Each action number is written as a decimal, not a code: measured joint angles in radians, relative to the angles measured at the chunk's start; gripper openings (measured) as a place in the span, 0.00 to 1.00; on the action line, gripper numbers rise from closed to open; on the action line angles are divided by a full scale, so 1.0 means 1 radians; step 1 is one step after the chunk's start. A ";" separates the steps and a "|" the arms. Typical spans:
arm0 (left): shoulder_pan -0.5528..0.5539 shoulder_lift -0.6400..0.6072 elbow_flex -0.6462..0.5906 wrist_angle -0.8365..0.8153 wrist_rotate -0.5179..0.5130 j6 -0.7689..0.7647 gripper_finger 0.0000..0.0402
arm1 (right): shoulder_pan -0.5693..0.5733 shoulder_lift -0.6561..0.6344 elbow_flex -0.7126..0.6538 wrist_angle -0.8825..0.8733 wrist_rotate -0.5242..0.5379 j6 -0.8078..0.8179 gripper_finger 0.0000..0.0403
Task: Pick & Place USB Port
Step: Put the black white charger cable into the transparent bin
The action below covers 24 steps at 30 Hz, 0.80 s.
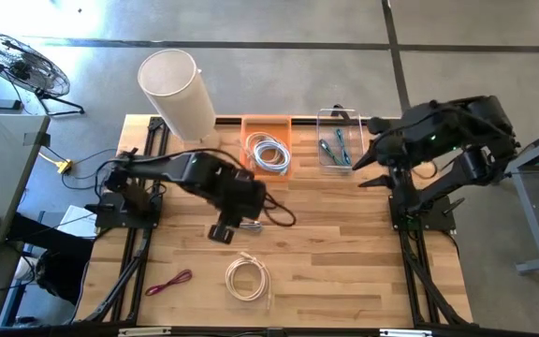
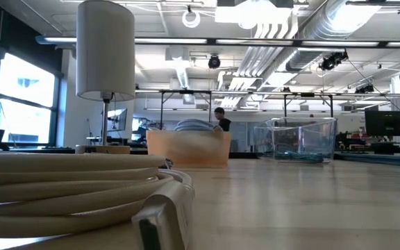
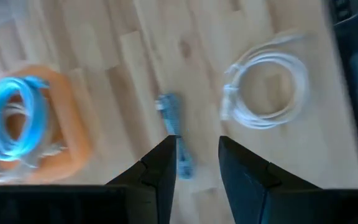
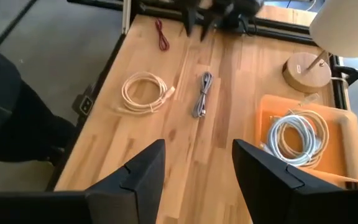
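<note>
Left gripper [image 3: 196, 163] hovers over mid-table, fingers parted, nothing held; grey cable [image 3: 174, 135] lies on the wood right below the gap. Cream cable [image 1: 248, 278] coiled near the front edge, red cable [image 1: 169, 282] to its left. Orange tray [image 1: 250, 123] holds a white coil [image 1: 269, 153]. Right gripper [image 4: 196, 169] waits open near the clear bin [image 1: 325, 117], holding nothing.

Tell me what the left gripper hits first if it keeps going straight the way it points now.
Most likely the small grey bundled cable on the wooden table: the left gripper points down with its open fingers either side of the bundle. Height above it is unclear.
</note>
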<state>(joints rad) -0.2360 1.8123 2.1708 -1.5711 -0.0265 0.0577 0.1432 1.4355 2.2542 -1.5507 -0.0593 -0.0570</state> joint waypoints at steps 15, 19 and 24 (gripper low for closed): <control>-0.127 -0.010 0.000 0.000 -0.104 -0.403 0.29 | 0.097 -0.003 -0.144 0.060 0.004 0.040 0.44; -0.127 -0.009 -0.002 0.001 -0.101 -0.386 0.29 | 0.148 -0.003 -0.144 0.085 0.039 0.100 0.44; -0.127 -0.009 -0.067 -0.001 -0.146 -0.368 0.29 | 0.217 -0.005 -0.143 0.153 0.090 0.148 0.44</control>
<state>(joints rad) -0.3626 1.8035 2.1042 -1.5717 -0.1722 -0.3100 0.3606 1.4300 2.1109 -1.3973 0.0310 0.0912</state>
